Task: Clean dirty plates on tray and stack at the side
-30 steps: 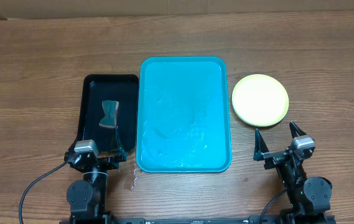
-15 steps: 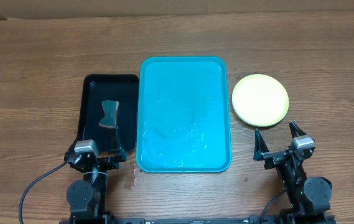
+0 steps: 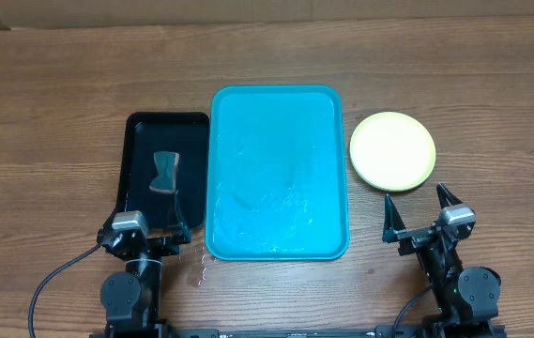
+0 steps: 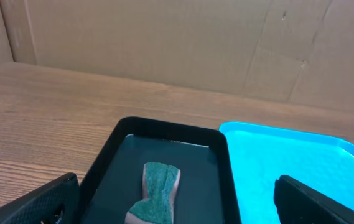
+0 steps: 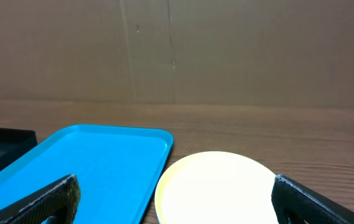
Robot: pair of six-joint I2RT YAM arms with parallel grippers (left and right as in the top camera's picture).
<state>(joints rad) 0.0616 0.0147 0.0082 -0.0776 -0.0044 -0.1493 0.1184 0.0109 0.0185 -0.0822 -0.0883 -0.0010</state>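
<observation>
The bright cyan tray (image 3: 279, 174) lies in the middle of the table with no plate on it; it also shows in the left wrist view (image 4: 301, 168) and the right wrist view (image 5: 83, 165). A pale yellow-green plate (image 3: 392, 150) sits on the wood right of the tray, seen too in the right wrist view (image 5: 217, 186); whether others lie under it I cannot tell. My left gripper (image 3: 152, 228) is open and empty at the near edge of a black tray. My right gripper (image 3: 419, 208) is open and empty just in front of the plate.
A smaller black tray (image 3: 137, 169) lies left of the cyan tray and holds a green and tan sponge (image 3: 165, 172), also in the left wrist view (image 4: 157, 191). A cardboard wall (image 4: 164, 37) stands along the table's far side.
</observation>
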